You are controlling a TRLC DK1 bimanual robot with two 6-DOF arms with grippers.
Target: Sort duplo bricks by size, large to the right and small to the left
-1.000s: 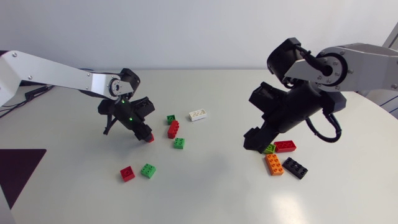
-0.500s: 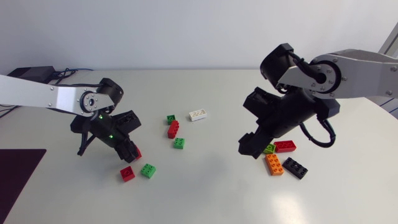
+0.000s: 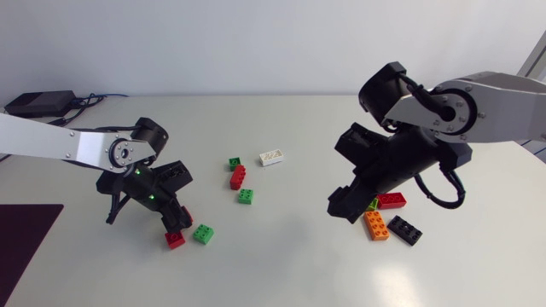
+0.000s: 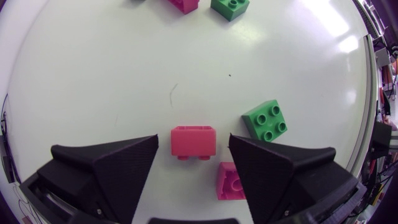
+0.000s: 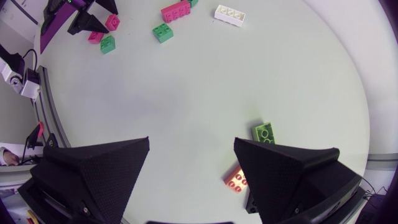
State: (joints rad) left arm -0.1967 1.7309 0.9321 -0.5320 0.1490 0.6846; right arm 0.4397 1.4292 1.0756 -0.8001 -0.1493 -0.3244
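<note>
My left gripper (image 3: pixel 177 218) is low over the table's left part and stands open. A small red brick (image 4: pixel 194 138) lies on its side between the fingers (image 4: pixel 124 155), with a gap on both sides. Close by are a second small red brick (image 4: pixel 231 182) (image 3: pixel 175 240) and a small green brick (image 4: pixel 266 121) (image 3: pixel 203 234). My right gripper (image 3: pixel 345 205) (image 5: pixel 193 180) hangs open and empty above the right part. Beside and under it lie a lime brick (image 5: pixel 264 132), an orange brick (image 3: pixel 375 225), a long red brick (image 3: pixel 392 200) and a black brick (image 3: pixel 404 230).
In the middle lie a white brick (image 3: pixel 272 157), a small green brick (image 3: pixel 234 162), a red brick (image 3: pixel 238 177) and another green brick (image 3: pixel 246 196). A dark mat (image 3: pixel 26 226) covers the near left corner.
My left gripper came to the left with the small red brick, then opened and let it go beside the red and green small bricks. The right arm barely shifted.
</note>
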